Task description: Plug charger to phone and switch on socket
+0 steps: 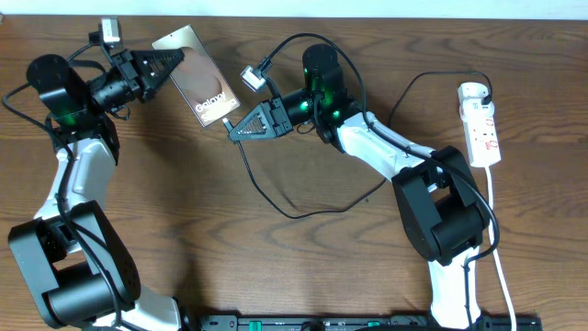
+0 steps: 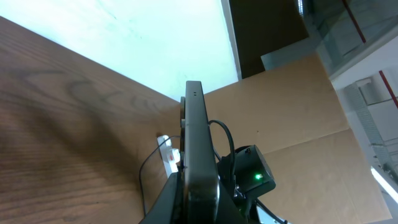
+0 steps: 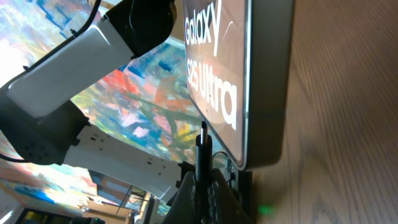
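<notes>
Dark wood grain covers the worktop [image 1: 184,202], with a pale wall beyond its far edge. The phone [image 1: 197,78] is held up at the far left. Its far end is clamped in the left tool [image 1: 173,61], and the wrist view there shows it edge-on between the fingers. The right tool [image 1: 237,127] is pinched shut on the charger [image 1: 276,198] close to its plug tip [image 3: 202,142]. That tip sits just beside the phone's near end, where the white lettering is. The socket [image 1: 481,124] lies well apart at the far right.

The step in hand looks to be seating the plug. To do it well, I would line the tip up square with the phone's short end and level with its thin edge. Then I would push straight along the phone's length while the left tool braces it against the push. Any skew is likely to make the tip skid off the rim, and the slack loop of cable could drag it sideways.

The charging port shows in no view, so I cannot tell whether tip and port are aligned or touching. The phone is lifted clear of the wood. The socket's red marks are too small to read as on or off. The cable seems to reach its far end, but the joint is hard to make out.
</notes>
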`<action>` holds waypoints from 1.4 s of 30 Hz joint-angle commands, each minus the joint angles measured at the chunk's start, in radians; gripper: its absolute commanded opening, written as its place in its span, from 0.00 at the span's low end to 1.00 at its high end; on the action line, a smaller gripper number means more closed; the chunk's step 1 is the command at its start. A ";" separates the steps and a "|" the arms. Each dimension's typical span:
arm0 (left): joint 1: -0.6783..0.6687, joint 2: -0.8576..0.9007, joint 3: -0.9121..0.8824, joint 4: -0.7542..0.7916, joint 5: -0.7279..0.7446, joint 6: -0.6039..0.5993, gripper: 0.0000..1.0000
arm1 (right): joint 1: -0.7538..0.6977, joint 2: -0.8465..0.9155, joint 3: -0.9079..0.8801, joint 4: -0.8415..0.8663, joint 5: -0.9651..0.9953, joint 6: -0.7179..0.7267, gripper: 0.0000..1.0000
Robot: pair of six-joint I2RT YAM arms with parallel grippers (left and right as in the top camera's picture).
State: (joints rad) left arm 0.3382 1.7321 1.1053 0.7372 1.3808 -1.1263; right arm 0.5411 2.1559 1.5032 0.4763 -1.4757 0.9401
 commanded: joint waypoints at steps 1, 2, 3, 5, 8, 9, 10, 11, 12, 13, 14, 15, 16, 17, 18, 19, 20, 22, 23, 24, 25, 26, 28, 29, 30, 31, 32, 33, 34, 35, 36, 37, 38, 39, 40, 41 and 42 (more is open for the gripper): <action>-0.005 -0.010 0.005 0.010 -0.002 -0.013 0.07 | 0.008 0.004 0.007 0.005 0.000 0.010 0.01; -0.007 -0.010 0.005 0.010 -0.002 -0.013 0.07 | 0.008 0.004 0.007 0.005 0.000 0.009 0.01; -0.010 -0.010 0.005 0.010 -0.002 -0.013 0.07 | 0.008 0.004 0.007 0.005 0.000 0.009 0.01; -0.011 -0.010 0.005 0.010 -0.002 -0.032 0.07 | 0.008 0.004 0.007 0.005 0.000 0.008 0.01; -0.011 -0.010 0.005 0.010 -0.005 -0.037 0.07 | 0.008 0.004 0.007 0.005 0.000 0.008 0.01; -0.011 -0.010 0.005 0.010 -0.006 -0.039 0.07 | 0.008 0.004 0.007 0.005 0.000 0.005 0.01; -0.011 -0.010 0.005 0.010 -0.006 -0.039 0.07 | 0.008 0.004 0.007 0.006 0.000 0.005 0.01; -0.011 -0.010 0.005 0.010 -0.006 -0.039 0.07 | 0.008 0.004 0.007 0.006 0.000 0.005 0.01; -0.011 -0.010 0.005 0.010 -0.005 -0.039 0.07 | 0.008 0.004 0.007 0.006 0.000 0.006 0.01; -0.011 -0.010 0.005 0.010 -0.005 -0.039 0.07 | 0.008 0.004 0.007 0.006 0.000 0.006 0.01; -0.011 -0.010 0.005 0.010 -0.005 -0.039 0.07 | 0.008 0.004 0.007 0.006 0.000 0.006 0.01; -0.011 -0.010 0.005 0.010 -0.005 -0.039 0.07 | 0.008 0.004 0.007 0.006 0.000 0.005 0.01; -0.011 -0.010 0.005 0.010 -0.005 -0.039 0.07 | 0.008 0.004 0.007 0.006 0.000 0.006 0.01; -0.011 -0.010 0.005 0.010 -0.005 -0.039 0.07 | 0.007 0.004 0.007 0.006 0.001 0.005 0.01; -0.011 -0.010 0.005 0.010 -0.005 -0.039 0.07 | 0.006 0.004 0.007 0.006 0.001 0.006 0.01; -0.011 -0.010 0.005 0.010 -0.005 -0.039 0.07 | 0.006 0.004 0.007 0.006 0.001 0.005 0.01; -0.011 -0.010 0.005 0.010 -0.005 -0.038 0.07 | 0.006 0.004 0.007 0.006 0.002 0.005 0.01; -0.011 -0.010 0.005 0.010 -0.004 -0.038 0.07 | 0.006 0.004 0.007 0.006 0.003 0.006 0.01; -0.011 -0.010 0.005 0.010 -0.002 -0.038 0.07 | 0.005 0.004 0.007 0.006 0.003 0.006 0.01; -0.011 -0.010 0.005 0.011 0.000 -0.038 0.07 | 0.005 0.004 0.007 0.006 0.003 0.005 0.01; -0.011 -0.010 0.005 0.014 0.005 -0.038 0.07 | 0.003 0.004 0.007 0.006 0.003 0.006 0.01; -0.011 -0.010 0.005 0.014 0.006 -0.038 0.07 | 0.002 0.004 0.007 0.006 0.004 0.005 0.01; -0.011 -0.010 0.005 0.014 0.007 -0.038 0.07 | -0.002 0.004 0.007 0.006 0.004 0.006 0.01; -0.011 -0.010 0.005 0.014 0.007 -0.038 0.07 | -0.004 0.004 0.007 0.006 0.004 0.006 0.01; -0.011 -0.010 0.005 0.016 0.010 -0.038 0.07 | -0.006 0.004 0.007 0.006 0.004 0.005 0.01; -0.011 -0.010 0.005 0.032 0.019 -0.039 0.07 | -0.010 0.004 0.007 0.006 0.004 0.005 0.01; -0.011 -0.010 0.005 0.036 0.021 -0.039 0.07 | -0.011 0.004 0.007 0.006 0.005 0.005 0.01; -0.011 -0.010 0.005 0.036 0.021 -0.039 0.07 | -0.013 0.004 0.007 0.006 0.006 0.005 0.01; -0.011 -0.010 0.005 0.036 0.021 -0.039 0.07 | -0.014 0.004 0.007 0.006 0.007 0.005 0.01; -0.011 -0.010 0.005 0.036 0.021 -0.039 0.07 | -0.014 0.004 0.007 0.006 0.008 0.005 0.01; -0.011 -0.010 0.005 0.036 0.021 -0.039 0.07 | -0.014 0.004 0.007 0.006 0.008 0.005 0.01; -0.011 -0.010 0.005 0.036 0.021 -0.039 0.07 | -0.014 0.004 0.007 0.006 0.008 0.005 0.01; -0.011 -0.010 0.005 0.036 0.021 -0.039 0.07 | -0.014 0.004 0.007 0.006 0.008 0.001 0.01; -0.011 -0.010 0.005 0.036 0.021 -0.039 0.07 | -0.014 0.004 0.007 0.006 0.009 0.001 0.01; -0.011 -0.010 0.005 0.036 0.021 -0.039 0.07 | -0.014 0.004 0.007 0.006 0.011 0.002 0.01; -0.011 -0.010 0.005 0.036 0.021 -0.039 0.07 | -0.014 0.004 0.007 0.006 0.011 0.001 0.01; -0.011 -0.010 0.005 0.036 0.021 -0.039 0.07 | -0.014 0.004 0.007 0.006 0.011 0.002 0.01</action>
State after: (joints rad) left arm 0.3309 1.7321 1.1053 0.7612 1.3846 -1.1530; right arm 0.5312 2.1559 1.5032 0.4774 -1.4723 0.9398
